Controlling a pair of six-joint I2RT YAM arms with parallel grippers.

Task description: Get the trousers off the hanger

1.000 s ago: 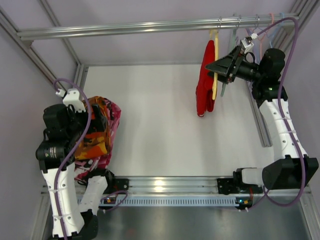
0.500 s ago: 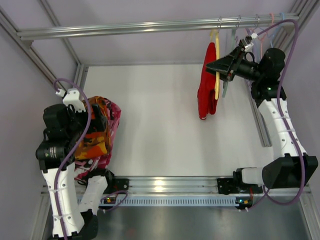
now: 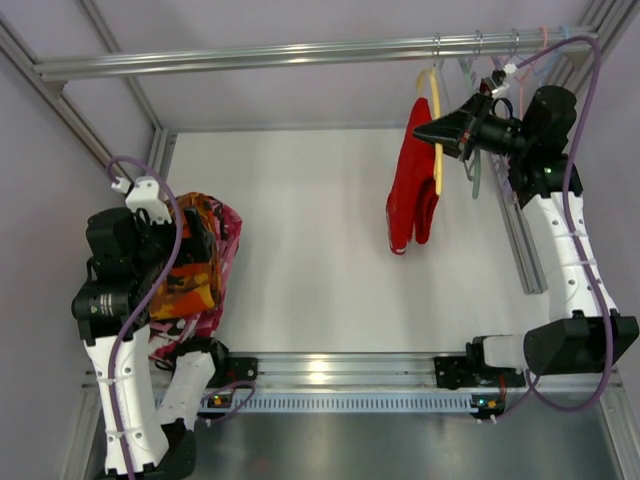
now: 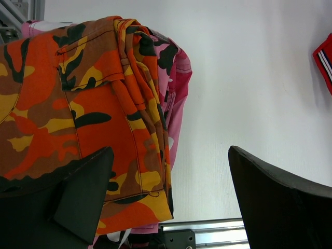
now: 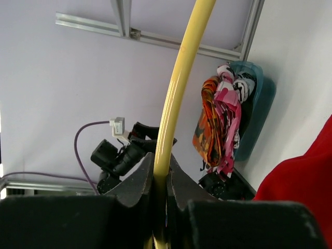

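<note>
The red trousers [image 3: 410, 185] hang from the thin yellow hanger [image 3: 438, 165], whose hook sits on the overhead rail at the back right. My right gripper [image 3: 434, 131] is shut on the hanger's yellow bar, just right of the trousers. The right wrist view shows the hanger [image 5: 179, 78] pinched between the closed jaws of the right gripper [image 5: 161, 174], with the red trousers [image 5: 303, 192] at the lower right. My left gripper [image 4: 171, 161] stands open at the table's left side, next to a cloth pile, holding nothing. A corner of the trousers [image 4: 326, 58] shows far right there.
An orange camouflage cloth [image 3: 188, 268] lies on a pink cloth [image 4: 179, 78] at the left. The metal rail [image 3: 300, 52] spans the back and carries other hangers, one pale green [image 3: 477, 170]. A frame rail [image 3: 515, 230] runs along the table's right side.
My right gripper has closed on the yellow hanger and lifted slightly towards the rail. The hanger and trousers have swung a little. The left arm has not moved.
</note>
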